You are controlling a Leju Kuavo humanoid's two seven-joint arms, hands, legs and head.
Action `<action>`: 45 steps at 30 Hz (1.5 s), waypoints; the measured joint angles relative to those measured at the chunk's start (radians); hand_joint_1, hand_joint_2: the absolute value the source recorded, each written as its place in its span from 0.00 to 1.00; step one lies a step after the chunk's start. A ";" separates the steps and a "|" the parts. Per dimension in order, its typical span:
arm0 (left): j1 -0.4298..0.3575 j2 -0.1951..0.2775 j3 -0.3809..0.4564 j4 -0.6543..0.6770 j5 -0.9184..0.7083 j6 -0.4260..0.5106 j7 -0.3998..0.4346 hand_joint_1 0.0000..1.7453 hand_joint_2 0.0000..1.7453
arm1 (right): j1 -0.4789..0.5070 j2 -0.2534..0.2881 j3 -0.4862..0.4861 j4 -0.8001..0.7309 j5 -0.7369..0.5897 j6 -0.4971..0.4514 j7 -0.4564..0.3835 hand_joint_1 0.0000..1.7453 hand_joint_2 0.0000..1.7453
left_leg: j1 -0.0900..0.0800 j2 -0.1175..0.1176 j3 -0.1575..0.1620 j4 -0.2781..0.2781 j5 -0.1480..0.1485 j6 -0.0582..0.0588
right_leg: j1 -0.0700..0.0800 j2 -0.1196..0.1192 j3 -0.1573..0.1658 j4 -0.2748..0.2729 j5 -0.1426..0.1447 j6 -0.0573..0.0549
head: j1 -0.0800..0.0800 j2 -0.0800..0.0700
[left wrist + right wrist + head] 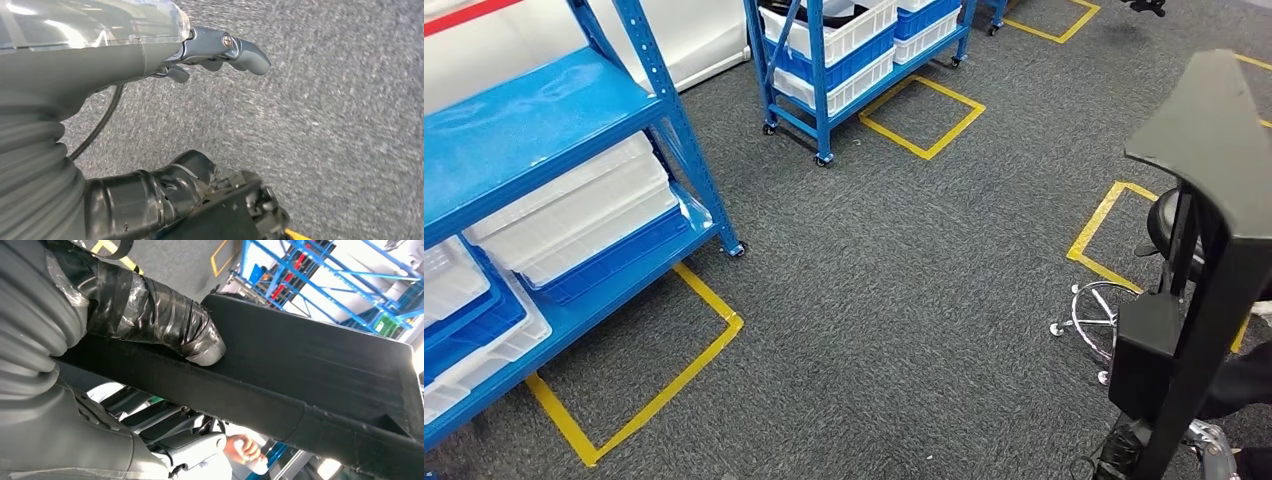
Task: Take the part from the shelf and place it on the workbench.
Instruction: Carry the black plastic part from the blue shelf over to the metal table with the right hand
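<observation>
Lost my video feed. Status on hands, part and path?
Right hand grips the long black part. Left hand hangs over carpet, holding nothing. Part off the blue shelf. Wheeled stool beside the part.

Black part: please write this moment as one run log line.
right hand: holds black part | left hand: empty, over carpet | blue shelf: at left | workbench: not seen

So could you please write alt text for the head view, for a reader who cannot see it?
A long black angular plastic part stands up in the right foreground over grey carpet marked with yellow tape squares. To the left, a blue metal shelf rack holds white and blue plastic bins, and a second blue wheeled rack with similar bins stands farther back.
</observation>
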 joint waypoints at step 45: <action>0.002 0.009 0.005 0.000 0.020 -0.009 -0.016 0.00 1.00 | -0.039 0.006 0.013 0.040 0.049 0.000 0.000 1.00 1.00 | 0.006 -0.194 -0.019 0.010 0.002 0.016 | -0.003 0.159 -0.022 0.000 0.024 -0.005 | 0.002 0.000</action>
